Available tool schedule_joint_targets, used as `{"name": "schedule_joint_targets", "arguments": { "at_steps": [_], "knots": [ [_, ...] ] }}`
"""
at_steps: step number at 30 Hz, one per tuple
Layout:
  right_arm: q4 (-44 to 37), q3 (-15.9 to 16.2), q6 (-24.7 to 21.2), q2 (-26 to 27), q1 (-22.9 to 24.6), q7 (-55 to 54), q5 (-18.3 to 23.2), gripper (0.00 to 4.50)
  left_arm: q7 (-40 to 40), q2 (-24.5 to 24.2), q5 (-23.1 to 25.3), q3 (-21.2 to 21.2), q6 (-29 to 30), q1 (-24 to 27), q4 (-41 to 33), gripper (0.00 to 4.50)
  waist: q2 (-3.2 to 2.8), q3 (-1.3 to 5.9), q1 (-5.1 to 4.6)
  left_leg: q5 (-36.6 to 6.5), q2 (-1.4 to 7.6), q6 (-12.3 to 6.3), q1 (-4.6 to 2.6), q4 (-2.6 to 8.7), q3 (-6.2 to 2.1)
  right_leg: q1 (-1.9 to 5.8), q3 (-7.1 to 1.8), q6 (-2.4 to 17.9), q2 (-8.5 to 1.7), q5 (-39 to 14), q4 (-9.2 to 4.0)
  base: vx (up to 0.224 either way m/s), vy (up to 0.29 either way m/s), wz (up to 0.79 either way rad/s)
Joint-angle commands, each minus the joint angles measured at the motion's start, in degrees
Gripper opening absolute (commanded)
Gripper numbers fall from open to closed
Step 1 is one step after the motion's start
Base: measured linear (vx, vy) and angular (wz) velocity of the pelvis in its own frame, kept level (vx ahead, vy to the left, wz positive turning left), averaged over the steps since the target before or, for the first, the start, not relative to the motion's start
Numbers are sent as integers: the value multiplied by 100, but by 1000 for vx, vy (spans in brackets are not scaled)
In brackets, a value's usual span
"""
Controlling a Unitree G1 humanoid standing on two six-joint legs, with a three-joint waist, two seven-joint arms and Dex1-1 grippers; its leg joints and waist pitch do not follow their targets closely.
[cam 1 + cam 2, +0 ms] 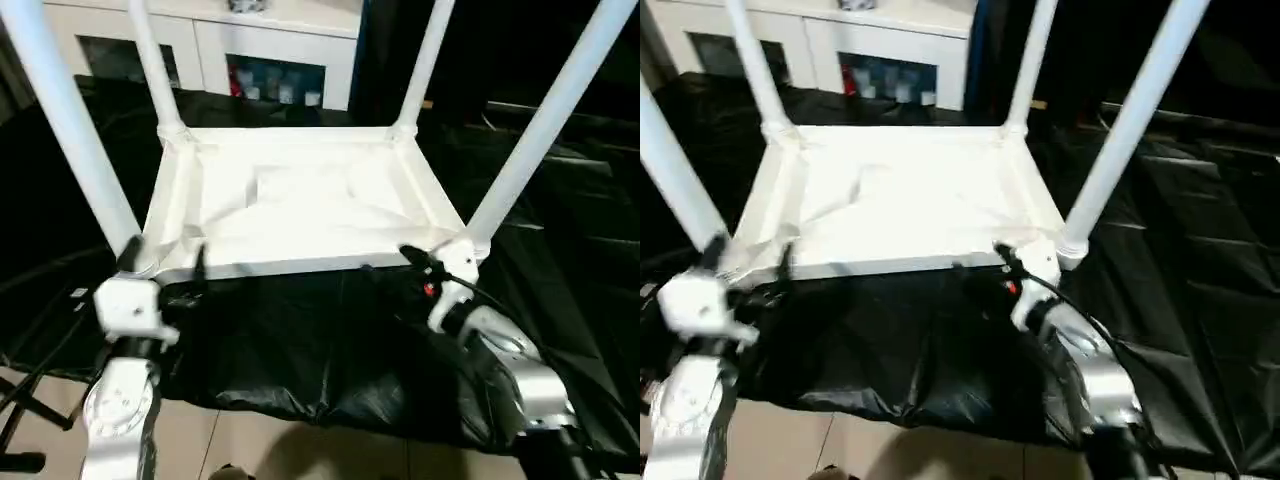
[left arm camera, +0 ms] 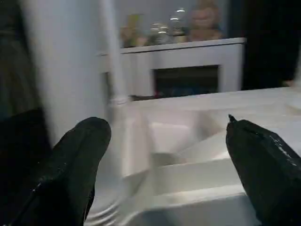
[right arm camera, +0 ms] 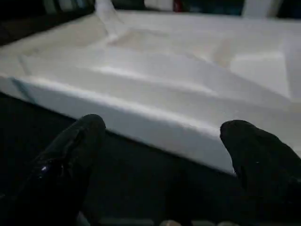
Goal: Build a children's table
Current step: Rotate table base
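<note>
- Silver forearms rise from the bottom edge, left arm at lower left, right arm at lower right.
- Left gripper (image 1: 165, 265): fingers spread wide, released, grasping nothing; sits just beside the near-left corner of the table top (image 1: 300, 195), next to the near-left leg (image 1: 75, 130).
- Children's table lies upside down at frame centre on black sheeting (image 1: 300, 350), ribbed underside facing up.
- Four white legs stand in the corner sockets: near-left, far-left (image 1: 155, 75), far-right (image 1: 425, 70), near-right (image 1: 545, 125).
- Right gripper (image 1: 420, 262): fingers spread apart, released, empty; close to the near edge of the top by the near-right corner.
- White cabinet (image 1: 270, 45) across the upper frame, behind the table.
</note>
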State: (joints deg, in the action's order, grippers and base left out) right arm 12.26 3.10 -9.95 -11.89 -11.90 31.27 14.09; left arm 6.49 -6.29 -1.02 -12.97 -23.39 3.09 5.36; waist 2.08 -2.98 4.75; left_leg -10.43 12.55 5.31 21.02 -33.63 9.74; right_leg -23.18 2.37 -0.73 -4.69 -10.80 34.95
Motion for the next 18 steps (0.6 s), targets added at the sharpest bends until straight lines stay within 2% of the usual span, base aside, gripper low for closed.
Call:
{"name": "schedule_joint_targets", "arguments": {
  "at_steps": [1, 2, 4, 7, 9, 11, 12, 13, 14, 15, 18],
  "knots": [
    [-168, -22, -143, -7, 20, -89, 22, 450, -146, 37, 12, -143, -131, 16, -27, 447, -78, 325, -15, -1803, 48, 33, -28, 449, 19, 212, -173, 685, -176, -1153, -457, 0, 0, 0],
    [-166, 20, -274, -43, 33, -283, -186, 450, -186, 68, -9, -204, -162, 9, -11, 447, -75, 320, -14, -1787, 46, 42, -27, 453, 16, 207, -171, 678, -173, -1214, -454, 0, 0, 0],
    [-190, 64, -472, -71, 71, -387, -279, 450, -260, 103, -18, -278, -269, -6, 34, 447, -72, 314, -8, -1786, 47, 75, -40, 453, 21, 197, -176, 663, -167, -1303, -462, 0, 0, 0],
    [-162, 48, -215, -5, 106, -529, -423, 450, -317, 50, -132, -285, -438, -82, 217, 447, -56, 312, -5, -1860, 39, 109, -43, 446, 29, 180, -183, 602, -165, -1395, -475, 0, 0, 0],
    [-174, 53, -382, -12, 88, -580, -424, 450, -231, -16, -227, -236, -455, -164, 359, 447, -57, 316, 6, -1832, 40, 114, -46, 448, 22, 182, -186, 591, -168, -1364, -465, 0, 0, 0],
    [-187, 80, -610, -46, 66, -602, -418, 450, -23, -172, -351, -207, -369, -443, 697, 447, -58, 319, 5, -1804, 34, 130, -57, 451, 20, 179, -191, 595, -154, -1270, -449, 0, 0, 0],
    [-187, 81, -613, -47, 66, -608, -424, 450, -19, -177, -352, -211, -366, -456, 711, 447, -61, 321, 12, -1775, 29, 136, -61, 449, 24, 177, -189, 595, -153, -1240, -454, 0, 0, 0],
    [-138, 104, -638, -69, 54, -666, -508, 450, 5, -282, -405, -318, -159, -732, 1024, 447, -60, 326, 9, -1758, 30, 148, -67, 445, 27, 175, -190, 602, -151, -1190, -443, 0, 0, 0],
    [-110, 124, -638, -85, 50, -675, -547, 450, 42, -355, -413, -370, -109, -884, 1201, 447, -67, 335, 13, -1699, 18, 172, -78, 437, 30, 175, -189, 620, -148, -1101, -426, 0, 0, 0],
    [-110, 124, -638, -85, 50, -675, -547, 450, 42, -355, -413, -370, -109, -884, 1201, 447, -58, 333, 6, -1652, 17, 185, -61, 442, 23, 194, -187, 637, -153, -1036, -413, 0, 0, 0],
    [68, 175, -674, -185, 24, -814, -769, 450, 259, -649, -532, -489, 189, -1399, 1806, 447, -59, 355, 3, -1403, 9, 190, -71, 418, 32, 208, -187, 706, -156, -724, -373, 0, 0, 0]
  ]
}}
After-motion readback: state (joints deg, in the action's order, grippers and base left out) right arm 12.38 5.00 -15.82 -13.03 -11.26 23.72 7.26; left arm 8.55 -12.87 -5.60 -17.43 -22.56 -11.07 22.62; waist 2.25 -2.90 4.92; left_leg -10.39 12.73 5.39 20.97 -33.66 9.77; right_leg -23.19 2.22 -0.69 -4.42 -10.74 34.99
